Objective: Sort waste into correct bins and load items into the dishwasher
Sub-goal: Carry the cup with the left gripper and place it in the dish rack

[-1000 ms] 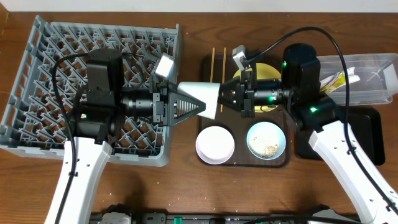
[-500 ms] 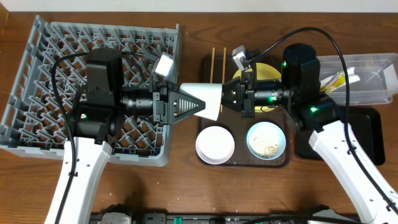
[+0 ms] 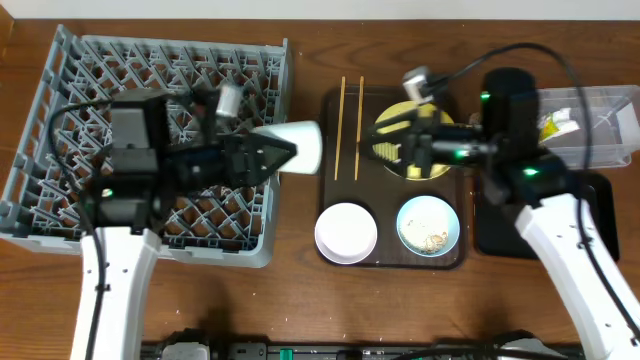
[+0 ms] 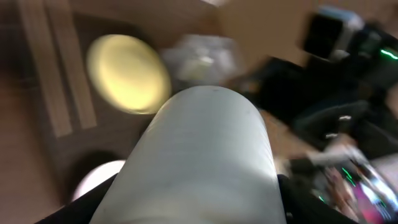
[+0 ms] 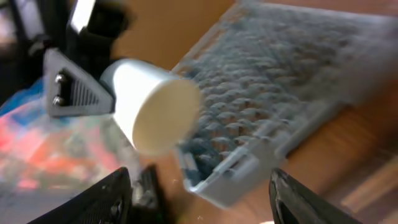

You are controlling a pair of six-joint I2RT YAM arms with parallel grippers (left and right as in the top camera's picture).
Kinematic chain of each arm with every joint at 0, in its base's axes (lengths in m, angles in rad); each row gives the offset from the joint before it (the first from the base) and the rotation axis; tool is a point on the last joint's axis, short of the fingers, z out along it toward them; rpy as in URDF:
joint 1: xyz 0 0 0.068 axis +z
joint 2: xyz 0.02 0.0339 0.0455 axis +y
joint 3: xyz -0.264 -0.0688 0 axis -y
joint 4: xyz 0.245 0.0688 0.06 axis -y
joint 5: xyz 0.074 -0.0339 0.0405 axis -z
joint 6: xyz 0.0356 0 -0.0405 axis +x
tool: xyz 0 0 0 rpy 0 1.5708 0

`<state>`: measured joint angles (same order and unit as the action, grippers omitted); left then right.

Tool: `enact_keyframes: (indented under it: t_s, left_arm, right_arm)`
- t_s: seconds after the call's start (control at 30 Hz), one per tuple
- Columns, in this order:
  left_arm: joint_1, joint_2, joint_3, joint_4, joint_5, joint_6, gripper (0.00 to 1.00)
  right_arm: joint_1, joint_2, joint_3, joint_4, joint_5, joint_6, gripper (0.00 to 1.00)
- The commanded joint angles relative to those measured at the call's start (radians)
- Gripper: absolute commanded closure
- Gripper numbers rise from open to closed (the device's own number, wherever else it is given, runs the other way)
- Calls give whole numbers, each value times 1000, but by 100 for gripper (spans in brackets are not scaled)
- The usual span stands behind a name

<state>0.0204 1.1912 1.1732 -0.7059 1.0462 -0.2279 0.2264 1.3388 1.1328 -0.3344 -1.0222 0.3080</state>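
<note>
- Left gripper (image 3: 280,156) is clamped on the small white cup (image 3: 306,148). It's holding the cup on its side right at the tray-side edge of the big square grey plastic dish rack (image 3: 120,60), not set down yet.
- Right gripper (image 3: 386,140) has its fingers spread wide with nothing between them, hanging over the round yellow plate (image 3: 402,112).
- Progress-wise it looks early. The rack shows no dishes wherever the left arm (image 3: 130,170) isn't covering it, so the cup looks like the first item going in.
- Nearest on the dark-brown serving tray (image 3: 386,256) is the smaller white bowl (image 3: 346,232), which looks empty. Beside it is the light-blue bowl (image 3: 428,222) with pale rice-like crumbs (image 3: 434,240) in it. Both bowls need loading, and the crumbs want binning first.
- Shallow black rectangular tray (image 3: 600,198) sits just right of that. The right arm (image 3: 560,225) hides most of it, so can't tell what's in it.
- Further back on the serving tray are the yellow plate and two thin wooden chopsticks (image 3: 342,125) lying side by side.
- Farthest back on the right, the clear rectangular plastic tub (image 3: 615,158) has the crumpled yellow-and-white wrapper (image 3: 558,124) inside, so that bit of waste looks sorted.
</note>
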Motion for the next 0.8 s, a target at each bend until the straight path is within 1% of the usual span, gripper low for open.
enact_keyframes:
  t_s: [0.0,0.03,0.17,0.23,0.3,0.4,0.47,0.6,0.77]
  left_arm:
    - [60,-56,18,-74,-267,37,32]
    - [72,-68,18,-105,-335,36,32]
    - [92,-136,18,-241,-696,35,33]
    - [92,-168,18,-300,-838,30,33]
    - [92,-188,18,-354,-967,-19,34]
    - [93,-193,18,-438,-1145,-137,34]
    - [93,-187,18,-468,-1200,-191,34]
    - [116,-163,18,-465,-1224,-260,34]
    - [192,-100,18,-424,-1223,-288,34]
  right_arm:
    - [-66,-42,11,-88,169,3,31]
    - [-74,-45,11,-120,198,3,31]
    - [-79,-44,11,-277,350,2,28]
    - [-71,-44,11,-333,409,2,28]
    - [-61,-44,11,-371,432,2,27]
    - [-44,-44,11,-396,459,1,27]
    - [-35,-44,11,-403,482,-2,27]
    - [-24,-43,11,-411,502,-2,26]
    - [-24,-43,11,-410,503,-2,25]
